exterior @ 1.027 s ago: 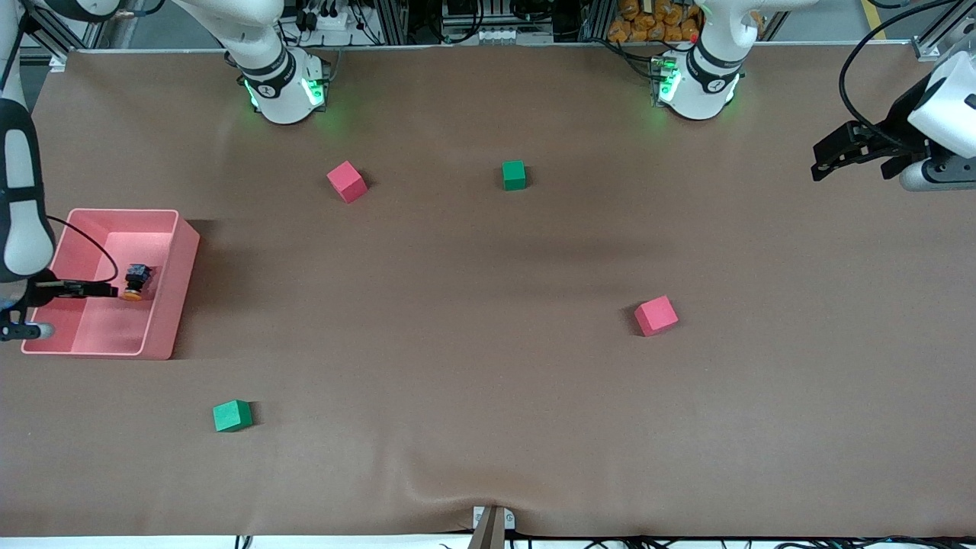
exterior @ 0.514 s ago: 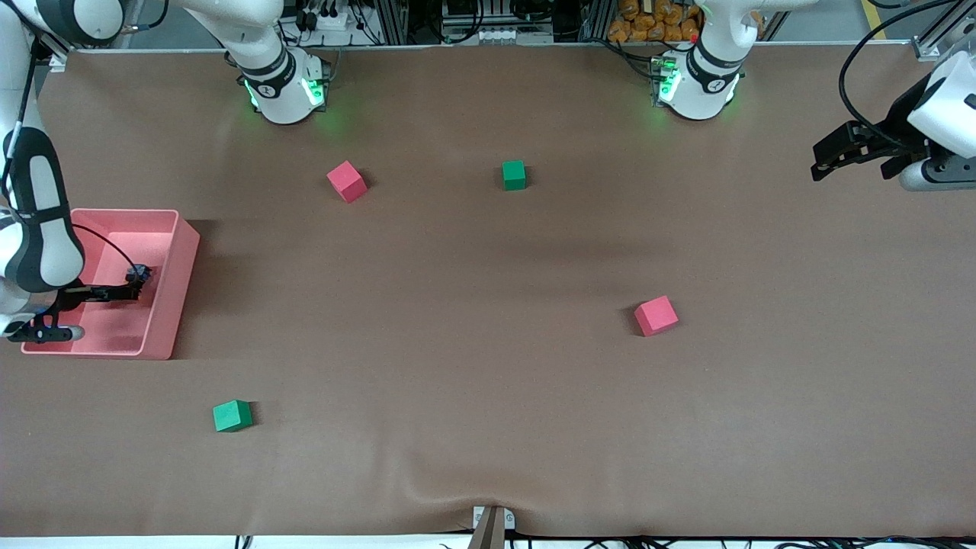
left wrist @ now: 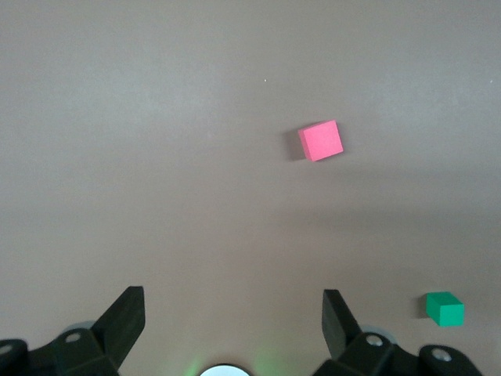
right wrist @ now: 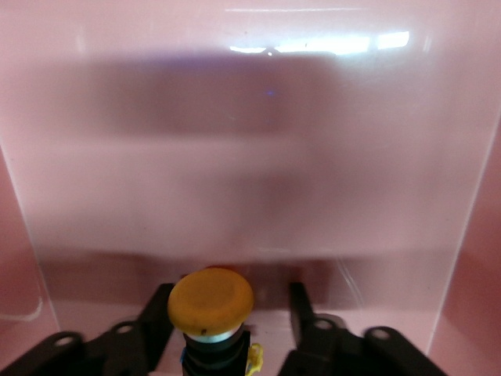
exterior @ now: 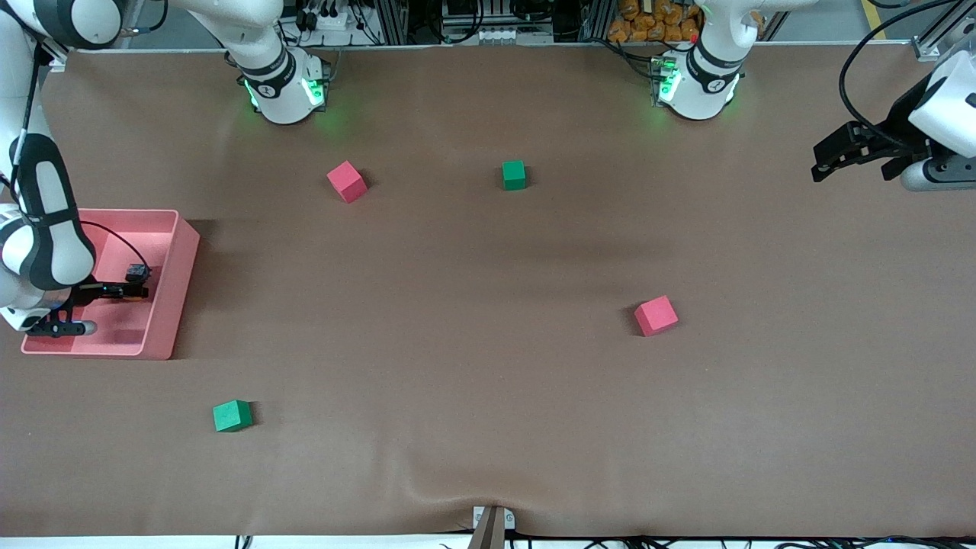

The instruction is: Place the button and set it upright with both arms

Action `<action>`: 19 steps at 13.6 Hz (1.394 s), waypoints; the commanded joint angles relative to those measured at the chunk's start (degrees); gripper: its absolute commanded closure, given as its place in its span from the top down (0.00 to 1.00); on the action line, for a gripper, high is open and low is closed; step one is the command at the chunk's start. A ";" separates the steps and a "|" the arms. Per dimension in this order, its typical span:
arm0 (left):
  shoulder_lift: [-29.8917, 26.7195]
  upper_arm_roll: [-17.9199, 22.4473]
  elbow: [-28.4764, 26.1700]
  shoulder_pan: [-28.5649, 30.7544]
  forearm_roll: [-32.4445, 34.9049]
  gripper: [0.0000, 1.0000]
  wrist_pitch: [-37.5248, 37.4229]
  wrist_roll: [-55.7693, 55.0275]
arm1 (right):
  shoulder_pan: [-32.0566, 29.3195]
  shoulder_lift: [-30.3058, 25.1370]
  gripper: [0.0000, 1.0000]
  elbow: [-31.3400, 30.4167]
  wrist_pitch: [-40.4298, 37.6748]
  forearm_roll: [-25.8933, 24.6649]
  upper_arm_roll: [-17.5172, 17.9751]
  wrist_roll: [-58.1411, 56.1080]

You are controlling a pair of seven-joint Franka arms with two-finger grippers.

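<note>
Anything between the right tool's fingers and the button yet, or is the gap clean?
Nothing. In the right wrist view the button sits between the right tool's open fingers inside the pink bin, with only bare gaps.

Glossy pink plastic bin [exterior: 181, 259]; matt brown table cover [exterior: 488, 381].

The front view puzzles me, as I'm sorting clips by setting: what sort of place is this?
Likely a robotics lab: two arms bolted to a brown-covered table, loose cubes, a pink bin, and aluminium framing with cables along the table's edge by the arms' bases.
</note>
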 commanded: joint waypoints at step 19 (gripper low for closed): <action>1.33 -0.44 -2.79 -0.05 -0.21 1.00 3.08 -0.34 | 26.44 -3.11 0.00 29.84 -38.01 1.18 1.61 21.79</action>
